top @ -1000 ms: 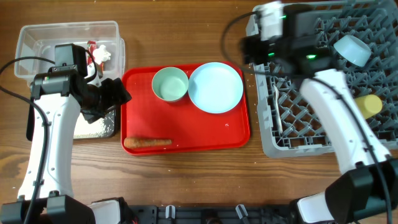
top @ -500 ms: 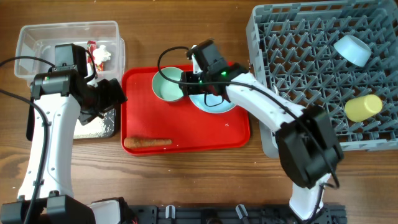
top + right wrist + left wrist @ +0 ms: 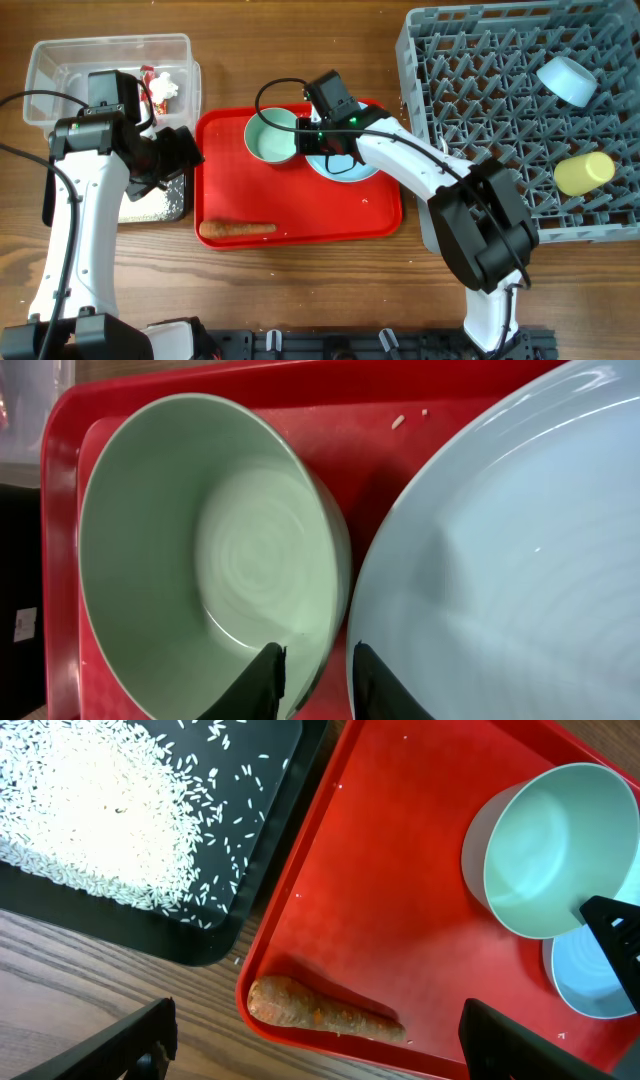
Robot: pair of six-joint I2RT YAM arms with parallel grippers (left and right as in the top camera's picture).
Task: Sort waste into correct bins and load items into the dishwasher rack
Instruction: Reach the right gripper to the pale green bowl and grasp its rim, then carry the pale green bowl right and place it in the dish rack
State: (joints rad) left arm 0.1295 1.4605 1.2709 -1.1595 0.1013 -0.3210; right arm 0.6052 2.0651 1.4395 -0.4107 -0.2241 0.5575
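Now | 2 bowls [image 3: 268, 140] [image 3: 566, 80], 1 plate [image 3: 500, 560] | left jaws released | right jaws grasping bowl [image 3: 200, 540]

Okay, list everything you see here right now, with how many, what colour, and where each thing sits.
clear tub: 1, transparent, top left of the overhead view
wrapper: 1, red-and-white, in the clear tub
tissue: 1, white, beside the wrapper
black tray: 1, black, left of the red tray
rice: many grains, white, in the black tray
red tray: 1, red, centre
teal bowl: 1, pale teal, on the red tray
plate: 1, pale blue, right of the teal bowl
food stick: 1, orange-brown, red tray's lower left
rack: 1, grey, right
pale-blue bowl: 1, in the rack
yellow cup: 1, in the rack
left gripper: jaws open, over the black tray's edge
right gripper: jaws astride the teal bowl's rim
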